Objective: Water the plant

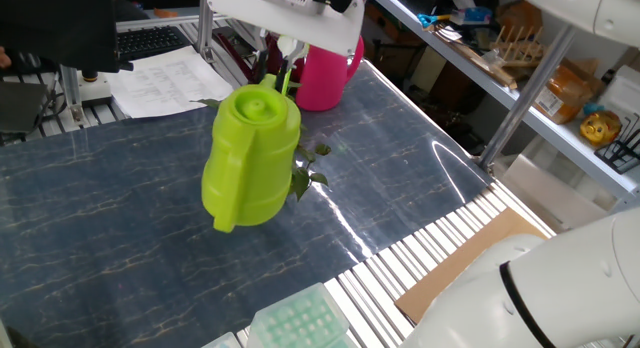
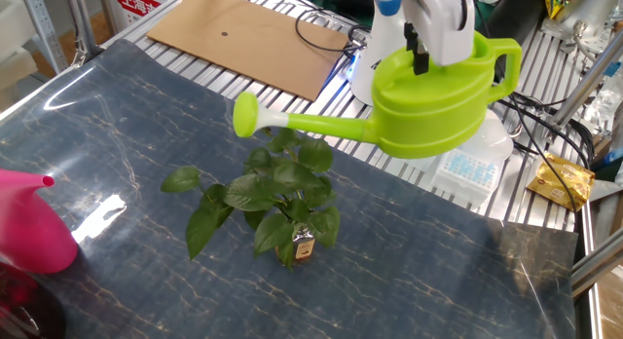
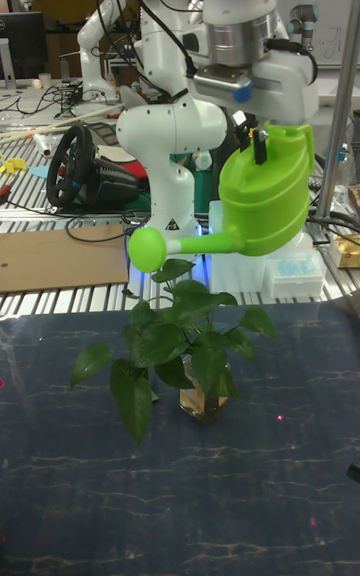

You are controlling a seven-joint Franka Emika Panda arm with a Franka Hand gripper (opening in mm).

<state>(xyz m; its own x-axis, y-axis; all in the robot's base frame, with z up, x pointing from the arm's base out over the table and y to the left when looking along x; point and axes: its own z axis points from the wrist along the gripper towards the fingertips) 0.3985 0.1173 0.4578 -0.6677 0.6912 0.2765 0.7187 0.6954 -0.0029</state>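
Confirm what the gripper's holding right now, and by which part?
The gripper holds the lime green watering can in the air, fingers clamped at the top of the can's body, on the spout side.

Plant [image 2: 277, 198] stands mid table [image 2: 127, 115]. Watering can [image 2: 428, 105] hangs in the air from claw [image 2: 421, 58], its spout head [image 2: 245, 115] above the leaves. Second can [image 2: 29, 232] at table edge, well apart.
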